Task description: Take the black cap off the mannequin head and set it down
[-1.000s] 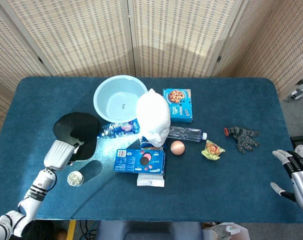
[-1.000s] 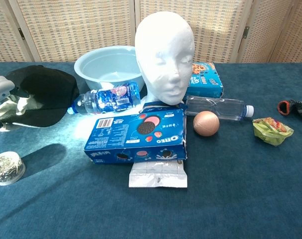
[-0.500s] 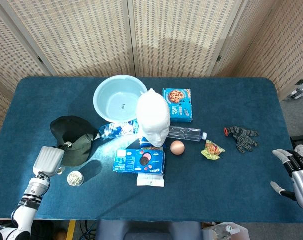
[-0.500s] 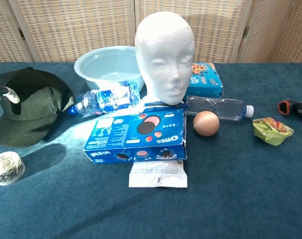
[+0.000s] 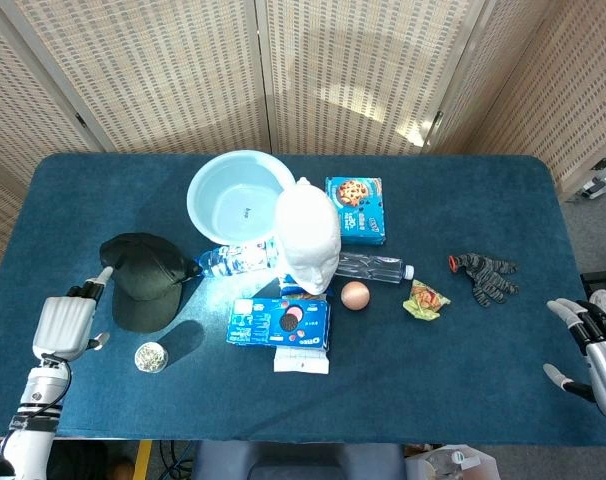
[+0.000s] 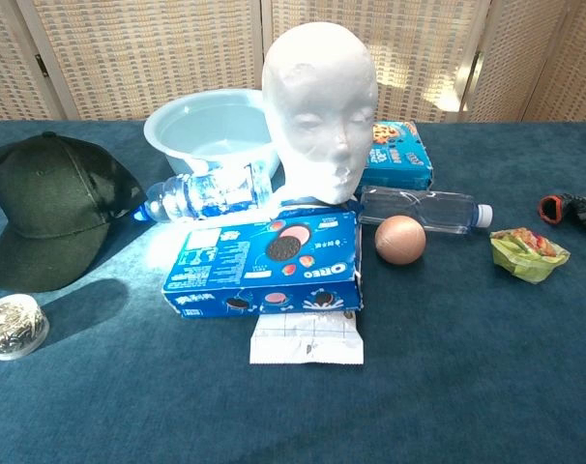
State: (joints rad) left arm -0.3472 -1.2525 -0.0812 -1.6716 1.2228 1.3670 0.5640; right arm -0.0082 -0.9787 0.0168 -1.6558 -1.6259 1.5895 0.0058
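The black cap lies on the blue table, left of the bare white mannequin head. My left hand hovers near the table's front left edge, a little left of the cap's brim, fingers apart and holding nothing. It does not touch the cap. My right hand shows at the right edge of the head view, fingers spread and empty. The chest view shows neither hand.
A light blue basin stands behind the head. A water bottle, an Oreo box, an egg, a clear bottle, a cookie box, a snack wrapper, a glove and a small round tin lie around.
My left hand let go of the cap and drew back to the left and toward the front edge. The cap now rests on the table alone. The right hand stayed put.
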